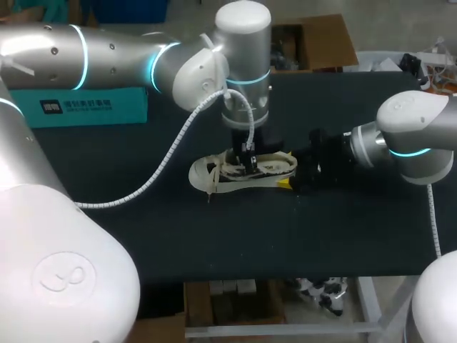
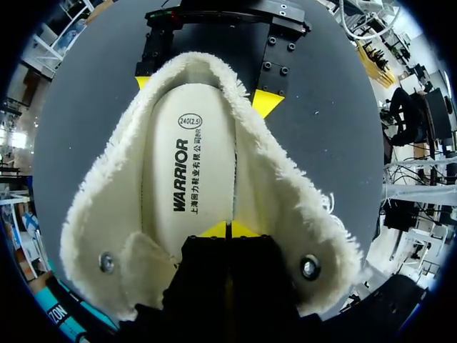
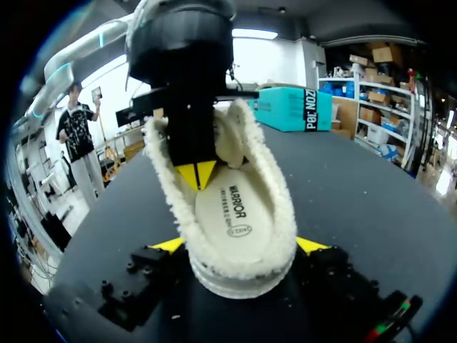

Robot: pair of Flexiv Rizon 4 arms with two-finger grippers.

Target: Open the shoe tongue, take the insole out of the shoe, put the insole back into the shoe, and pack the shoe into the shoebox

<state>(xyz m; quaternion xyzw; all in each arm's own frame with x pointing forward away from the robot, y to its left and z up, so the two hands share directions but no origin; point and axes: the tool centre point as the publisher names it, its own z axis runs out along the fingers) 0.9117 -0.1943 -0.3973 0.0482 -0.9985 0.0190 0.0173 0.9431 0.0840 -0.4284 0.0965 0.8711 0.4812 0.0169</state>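
Observation:
A white low shoe (image 1: 243, 174) with a fleecy lining lies on the dark table (image 1: 143, 229), its opening facing up. My left gripper (image 1: 248, 163) comes straight down into the shoe (image 2: 300, 214); its yellow tips (image 2: 228, 230) are shut together on the cream insole (image 2: 189, 164), near the tongue end. My right gripper (image 3: 240, 246) has the heel of the shoe (image 3: 243, 264) between its fingers, one yellow tip touching each side. From the right wrist view my left gripper (image 3: 196, 174) stands over the insole (image 3: 228, 214). The teal shoebox (image 1: 86, 107) sits at the back left.
An open cardboard box (image 1: 314, 43) stands beyond the table's far edge. The shoe's loose laces (image 1: 211, 187) trail toward the front. The teal shoebox (image 3: 293, 107) lies well behind the shoe.

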